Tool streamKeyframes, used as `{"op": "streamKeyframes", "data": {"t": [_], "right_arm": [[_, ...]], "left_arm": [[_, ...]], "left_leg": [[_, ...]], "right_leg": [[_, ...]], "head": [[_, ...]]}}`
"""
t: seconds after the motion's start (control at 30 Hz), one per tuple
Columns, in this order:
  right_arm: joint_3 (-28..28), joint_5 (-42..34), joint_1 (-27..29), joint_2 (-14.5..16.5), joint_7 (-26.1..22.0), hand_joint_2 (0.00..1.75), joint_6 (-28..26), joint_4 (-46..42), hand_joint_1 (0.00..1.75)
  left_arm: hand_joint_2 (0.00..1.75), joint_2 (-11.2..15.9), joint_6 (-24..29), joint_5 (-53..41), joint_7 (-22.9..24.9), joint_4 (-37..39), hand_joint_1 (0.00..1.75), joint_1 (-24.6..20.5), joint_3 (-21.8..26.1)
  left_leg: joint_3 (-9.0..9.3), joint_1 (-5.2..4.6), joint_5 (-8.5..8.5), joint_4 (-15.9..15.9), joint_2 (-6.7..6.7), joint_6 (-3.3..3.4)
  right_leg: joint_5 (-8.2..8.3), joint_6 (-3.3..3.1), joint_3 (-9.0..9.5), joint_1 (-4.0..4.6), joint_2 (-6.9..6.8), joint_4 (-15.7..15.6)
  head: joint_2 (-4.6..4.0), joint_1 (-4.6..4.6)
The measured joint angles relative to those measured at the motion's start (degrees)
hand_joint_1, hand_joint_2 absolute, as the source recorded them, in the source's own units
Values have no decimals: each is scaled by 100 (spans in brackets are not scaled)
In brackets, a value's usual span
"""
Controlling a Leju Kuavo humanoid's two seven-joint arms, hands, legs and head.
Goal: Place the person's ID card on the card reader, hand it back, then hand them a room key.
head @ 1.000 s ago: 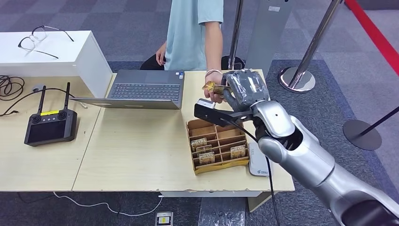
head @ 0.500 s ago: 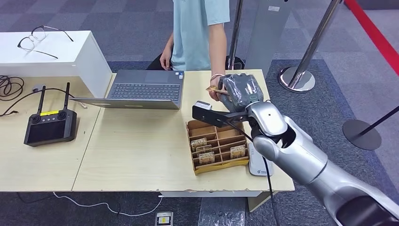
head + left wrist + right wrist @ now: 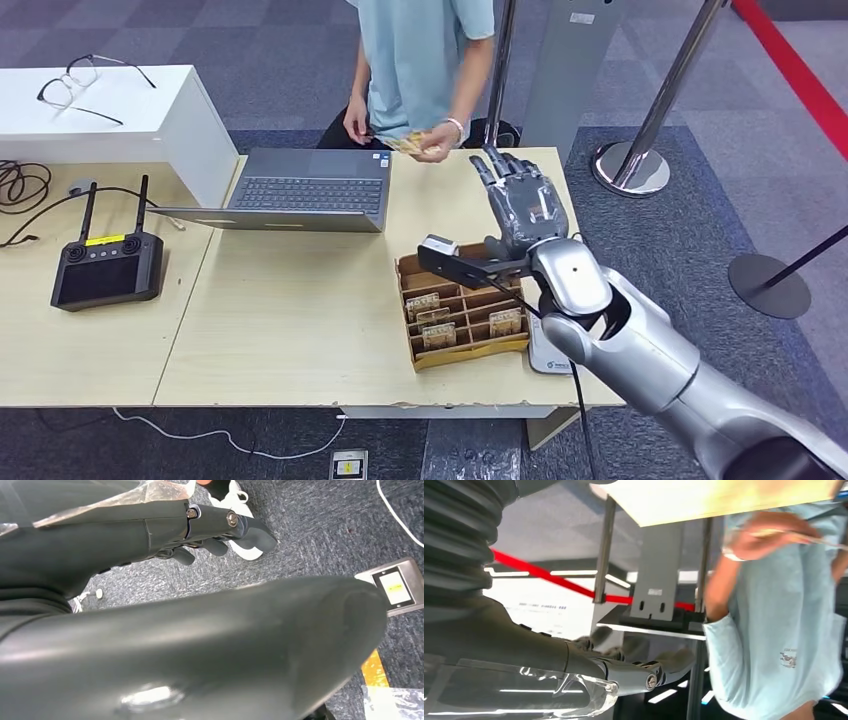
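Hovering beyond the key tray [image 3: 462, 320] on the bench [image 3: 300, 330], the right hand [image 3: 518, 205] is now spread and empty; the card [image 3: 405, 144], seemingly a room key, has been taken by the person's hand [image 3: 432, 145]; handover is judged complete.

A light-blue shirt [image 3: 420, 50], pale wood table [image 3: 290, 310], grey laptop [image 3: 305, 190], red barrier tape [image 3: 790, 60].
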Motion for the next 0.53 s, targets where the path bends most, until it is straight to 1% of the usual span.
{"op": "streamKeyframes", "data": {"t": [0.27,0.53], "right_arm": [[-189,349,445,-296,107,175,-2,-463,0],[-551,677,814,-671,210,175,-7,-1044,0]], "left_arm": [[0,0,28,20,7,0,0,7,0],[0,-7,104,130,-3,0,0,16,0]], "left_leg": [[0,0,0,1,0,0],[0,0,0,1,0,0]], "right_leg": [[0,0,0,0,0,0],[0,0,0,-1,0,-1]], "head": [[0,-1],[0,0]]}}
